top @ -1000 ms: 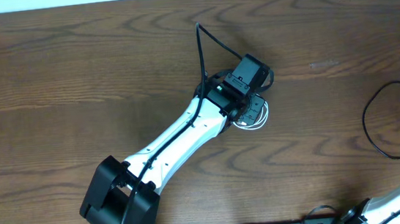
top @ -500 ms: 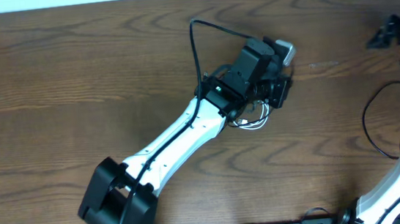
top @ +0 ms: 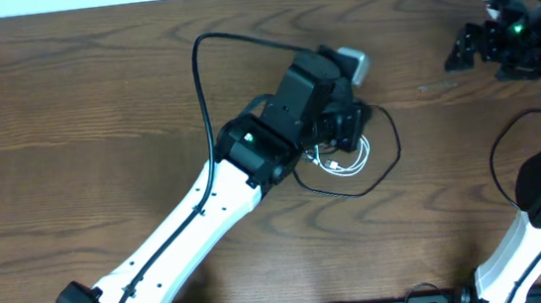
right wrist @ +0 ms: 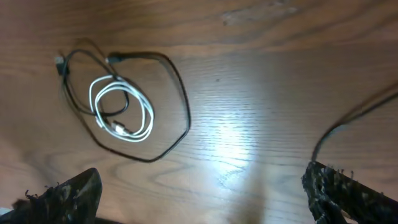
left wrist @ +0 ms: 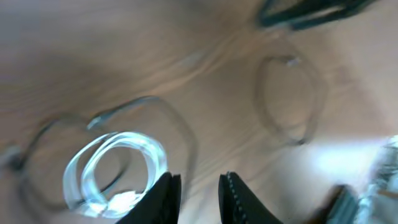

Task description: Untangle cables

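Note:
The white cable lies coiled on the wooden table, with the black cable spread in a loose loop around it. My left gripper hovers over the coil's far edge. In the blurred left wrist view the white cable sits just left of the left gripper, whose jaws stand a little apart with nothing between them. My right gripper hangs at the far right, wide open and empty. The right wrist view shows the white cable and black cable ahead of the right gripper.
A thicker black lead curls on the table at the right edge, also seen in the right wrist view as a black lead. The left arm's own lead arcs above the table on the left.
The left gripper's jaws have parted slightly and the arm has risen. The black cable now lies in a wide loop around the white coil. The right gripper has come in at the top right.

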Controlling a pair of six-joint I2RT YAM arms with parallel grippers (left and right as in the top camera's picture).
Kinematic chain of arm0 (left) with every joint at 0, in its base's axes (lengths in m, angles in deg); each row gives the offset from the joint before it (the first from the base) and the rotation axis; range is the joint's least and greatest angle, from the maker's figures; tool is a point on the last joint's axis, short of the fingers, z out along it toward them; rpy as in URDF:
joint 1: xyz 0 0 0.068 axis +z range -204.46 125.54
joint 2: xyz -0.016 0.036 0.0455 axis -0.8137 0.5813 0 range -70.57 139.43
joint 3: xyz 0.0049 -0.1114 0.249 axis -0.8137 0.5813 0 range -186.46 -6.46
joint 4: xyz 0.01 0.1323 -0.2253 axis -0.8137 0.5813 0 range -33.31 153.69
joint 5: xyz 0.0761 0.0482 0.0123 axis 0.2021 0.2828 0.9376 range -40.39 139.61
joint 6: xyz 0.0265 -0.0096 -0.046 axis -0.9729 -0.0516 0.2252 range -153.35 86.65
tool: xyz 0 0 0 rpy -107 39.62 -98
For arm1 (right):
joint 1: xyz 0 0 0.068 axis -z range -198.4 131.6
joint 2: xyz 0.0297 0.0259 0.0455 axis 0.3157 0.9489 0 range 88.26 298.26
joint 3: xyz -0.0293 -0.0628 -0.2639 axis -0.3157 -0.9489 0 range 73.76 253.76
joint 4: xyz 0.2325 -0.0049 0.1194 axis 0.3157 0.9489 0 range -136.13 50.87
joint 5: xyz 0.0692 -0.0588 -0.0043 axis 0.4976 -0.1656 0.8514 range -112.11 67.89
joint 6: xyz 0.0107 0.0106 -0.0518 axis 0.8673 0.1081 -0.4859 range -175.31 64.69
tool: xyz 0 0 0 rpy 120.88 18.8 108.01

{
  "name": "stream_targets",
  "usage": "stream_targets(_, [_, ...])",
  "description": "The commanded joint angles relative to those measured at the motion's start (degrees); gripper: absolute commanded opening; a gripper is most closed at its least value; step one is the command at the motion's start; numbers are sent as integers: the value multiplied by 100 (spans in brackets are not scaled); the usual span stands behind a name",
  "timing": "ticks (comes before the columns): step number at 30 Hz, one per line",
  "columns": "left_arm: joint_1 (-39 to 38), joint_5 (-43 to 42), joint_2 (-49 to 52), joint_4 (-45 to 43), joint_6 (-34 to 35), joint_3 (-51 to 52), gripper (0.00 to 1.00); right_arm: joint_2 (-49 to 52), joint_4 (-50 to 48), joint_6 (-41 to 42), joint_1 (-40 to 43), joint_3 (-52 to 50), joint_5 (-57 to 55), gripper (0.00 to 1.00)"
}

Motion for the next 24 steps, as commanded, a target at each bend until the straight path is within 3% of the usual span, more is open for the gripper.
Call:
stream_targets(1, [149, 1281, 20, 533, -35, -22, 25, -57, 55, -98, -343, 52, 2, 99])
stream_targets(8, [649, 2583, 15, 1930, 50, -22, 21, -57, 79, -278, -1054, 42, -4, 99])
stream_targets(16, [1530, 2549, 15, 2844, 546, -22, 22, -57, -330, -334, -1965, -192, -153, 99])
stream_targets(24, [1698, 2553, 17, 3093, 544, -22, 34, -57, -1497, -313, -2861, -1152, -181, 99])
